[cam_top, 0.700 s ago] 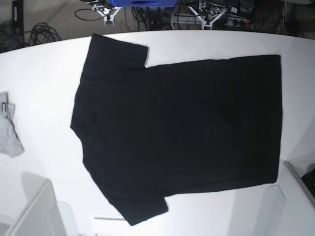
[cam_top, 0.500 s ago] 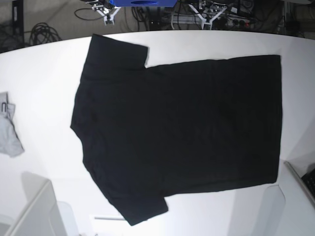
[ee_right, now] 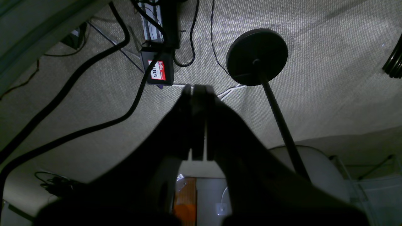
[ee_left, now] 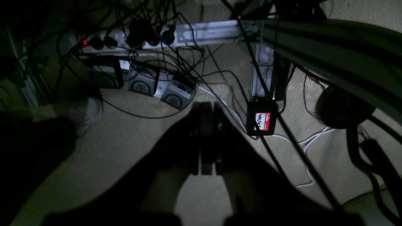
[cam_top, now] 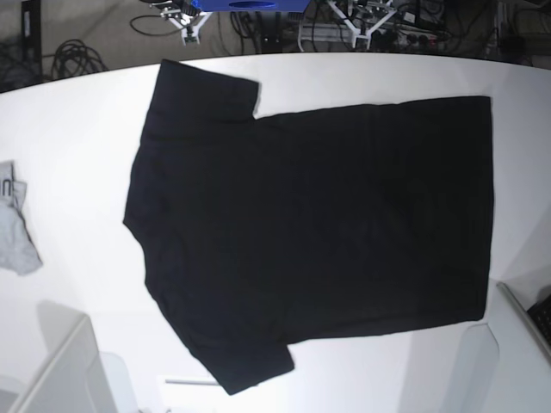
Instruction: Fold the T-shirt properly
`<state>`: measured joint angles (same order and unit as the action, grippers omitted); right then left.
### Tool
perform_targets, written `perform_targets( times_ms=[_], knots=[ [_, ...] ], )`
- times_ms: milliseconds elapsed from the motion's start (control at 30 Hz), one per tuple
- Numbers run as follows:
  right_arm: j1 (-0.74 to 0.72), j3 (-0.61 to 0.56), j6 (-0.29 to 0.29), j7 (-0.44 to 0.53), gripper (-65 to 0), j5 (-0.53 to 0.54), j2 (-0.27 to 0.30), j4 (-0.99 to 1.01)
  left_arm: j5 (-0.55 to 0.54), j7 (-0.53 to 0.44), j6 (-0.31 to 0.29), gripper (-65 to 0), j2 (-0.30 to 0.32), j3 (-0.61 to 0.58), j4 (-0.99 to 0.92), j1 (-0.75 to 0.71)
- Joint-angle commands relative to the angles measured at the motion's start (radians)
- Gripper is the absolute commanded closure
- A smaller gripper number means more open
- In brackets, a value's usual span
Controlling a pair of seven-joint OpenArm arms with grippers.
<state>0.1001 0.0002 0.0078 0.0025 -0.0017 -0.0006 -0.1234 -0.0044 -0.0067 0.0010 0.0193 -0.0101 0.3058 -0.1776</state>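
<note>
The black T-shirt (cam_top: pixel 318 224) lies spread flat on the white table (cam_top: pixel 77 155) in the base view, plain side up, collar to the left, hem to the right. Both grippers show at the top edge of that view. In the left wrist view my left gripper (ee_left: pixel 205 106) is shut with nothing in it and hangs over carpet, off the table. The right wrist view has my right gripper (ee_right: pixel 198 89) shut and empty too, likewise over the floor. The T-shirt is out of both wrist views.
A small light grey garment (cam_top: pixel 15 231) lies at the table's left edge. White arm mounts stand at the near left (cam_top: pixel 60 370) and near right (cam_top: pixel 521 331). Power strips (ee_left: pixel 132 36) and cables cover the floor; a black round stand base (ee_right: pixel 257 56) sits there.
</note>
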Motion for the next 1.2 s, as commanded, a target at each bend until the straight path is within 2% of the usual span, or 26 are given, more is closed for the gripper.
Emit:
perform_targets(
  times_ms=[0,100,300,567,733,967,1167],
  knots=[
    [0.003,-0.002,-0.009,-0.002,0.0,-0.002,0.003,-0.002,0.005,-0.002,0.004,0.0,0.001,-0.001,0.003,-0.006],
    [0.003,-0.002,-0.009,0.001,0.0,-0.002,0.003,-0.003,-0.001,0.009,0.004,0.0,0.003,0.009,0.0,0.0],
    [0.028,-0.002,-0.009,0.115,0.0,-0.002,0.003,-0.002,-0.001,0.003,0.004,0.0,0.003,0.011,-0.106,0.031],
    [0.036,-0.002,-0.009,0.115,0.0,-0.002,0.003,-0.002,-0.001,-0.008,0.004,0.0,0.003,0.011,-0.101,0.023],
    [0.083,-0.002,-0.009,0.12,0.0,-0.002,0.003,-0.054,0.007,-0.132,0.004,0.0,0.003,0.0,-0.061,-0.027],
    [0.267,0.002,-0.009,0.12,0.0,0.001,0.003,-0.312,0.01,-0.252,0.004,0.0,0.024,-0.001,-0.052,-0.104],
    [0.413,0.005,-0.009,0.115,0.0,0.004,0.003,-0.51,0.011,-0.53,0.004,0.0,0.07,-0.001,-0.043,-0.221]
  ],
)
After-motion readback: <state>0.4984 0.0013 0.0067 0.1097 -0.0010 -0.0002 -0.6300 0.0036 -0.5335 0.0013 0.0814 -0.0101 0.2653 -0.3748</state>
